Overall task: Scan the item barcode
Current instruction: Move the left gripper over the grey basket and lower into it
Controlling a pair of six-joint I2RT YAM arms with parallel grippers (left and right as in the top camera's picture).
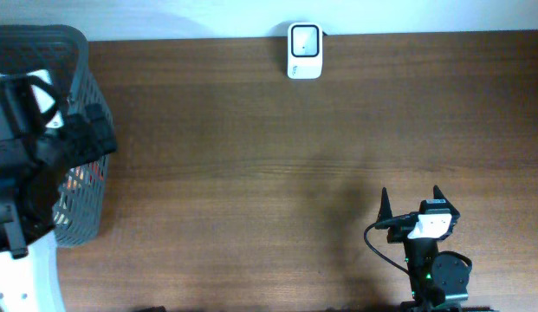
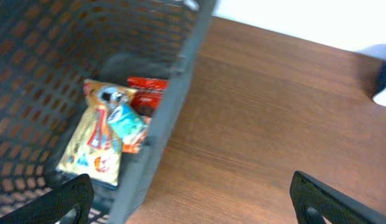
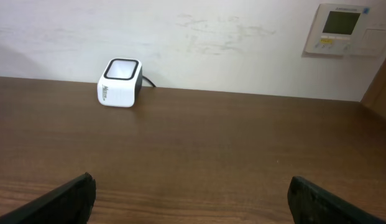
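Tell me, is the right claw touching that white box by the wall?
Apart. The overhead view shows bare table between the right gripper and the white box.

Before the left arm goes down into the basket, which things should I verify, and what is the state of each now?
1. Left fingers open, empty: ok.
2. Snack packets lying in the basket: ok.
3. Left fingers centred over the packets: not ok, basket wall sits between them.
4. Barcode side of a packet found: cannot tell.
5. Scanner free on the table: ok.
6. Right fingers open, empty: ok.
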